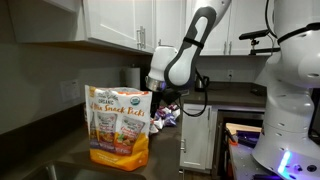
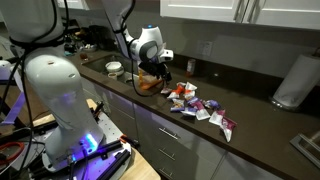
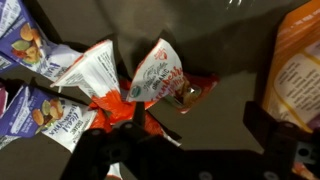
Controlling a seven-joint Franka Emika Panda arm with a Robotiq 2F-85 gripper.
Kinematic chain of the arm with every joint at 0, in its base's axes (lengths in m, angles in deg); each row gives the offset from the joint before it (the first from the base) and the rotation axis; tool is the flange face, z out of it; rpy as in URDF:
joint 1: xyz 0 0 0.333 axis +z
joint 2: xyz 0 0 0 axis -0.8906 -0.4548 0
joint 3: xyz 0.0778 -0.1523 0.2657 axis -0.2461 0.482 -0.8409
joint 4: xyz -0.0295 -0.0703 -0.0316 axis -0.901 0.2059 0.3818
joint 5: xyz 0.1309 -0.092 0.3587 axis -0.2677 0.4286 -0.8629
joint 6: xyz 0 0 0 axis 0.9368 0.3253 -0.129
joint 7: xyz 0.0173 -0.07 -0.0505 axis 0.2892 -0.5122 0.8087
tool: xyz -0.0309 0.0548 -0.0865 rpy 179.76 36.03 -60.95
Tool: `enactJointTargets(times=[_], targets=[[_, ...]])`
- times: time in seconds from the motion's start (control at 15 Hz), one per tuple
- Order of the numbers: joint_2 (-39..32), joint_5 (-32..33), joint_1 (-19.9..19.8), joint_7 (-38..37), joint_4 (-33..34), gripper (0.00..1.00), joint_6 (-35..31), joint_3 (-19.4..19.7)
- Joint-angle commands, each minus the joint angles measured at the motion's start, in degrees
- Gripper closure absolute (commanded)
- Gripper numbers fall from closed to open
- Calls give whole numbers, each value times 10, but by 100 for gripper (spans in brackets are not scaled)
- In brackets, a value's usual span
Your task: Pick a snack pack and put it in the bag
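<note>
The bag [image 1: 118, 125], a large upright orange-yellow pouch printed "Snack Pack", stands on the dark counter. It also shows in an exterior view [image 2: 148, 85] and at the right edge of the wrist view [image 3: 300, 60]. A reddish-orange snack pack [image 3: 160, 72] lies on the counter in the wrist view, with a second one [image 3: 95, 72] beside it. My gripper [image 3: 195, 130] is open and empty, hovering above the counter just beside these packs, between them and the bag. It shows in both exterior views [image 1: 160, 95] [image 2: 152, 72].
Purple-and-white packets [image 3: 35, 45] lie left of the orange packs. The loose pile of packets [image 2: 200, 105] spreads along the counter. A paper towel roll [image 2: 293, 80] stands farther along it. Cabinets hang above, and a bowl [image 2: 114, 68] sits behind the arm.
</note>
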Motion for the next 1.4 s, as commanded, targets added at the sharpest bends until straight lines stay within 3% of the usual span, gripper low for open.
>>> enactJointTargets(times=[0.0, 0.07, 0.13, 0.2, 0.47, 0.53, 0.6, 0.67, 0.73, 0.8, 1.13, 1.33], targets=[[-66, 37, 26, -33, 19, 0, -54, 35], [-79, 35, 33, -32, 21, 0, -61, 40], [-91, 25, 35, -30, 24, 25, -66, 39], [-99, 24, 45, -31, 26, 27, -70, 47], [-119, -15, 100, -5, 39, 55, -84, 92], [-123, -19, 112, -6, 42, 20, -86, 102], [-126, -19, 127, -6, 45, 16, -86, 116], [-131, -19, 139, -6, 47, 53, -88, 126], [-134, -18, 154, -7, 49, 61, -89, 139], [-135, -18, 163, -7, 50, 62, -90, 147], [-120, -7, 251, -12, 52, 92, -63, 254], [-87, 17, 310, -25, 57, 98, -14, 332]])
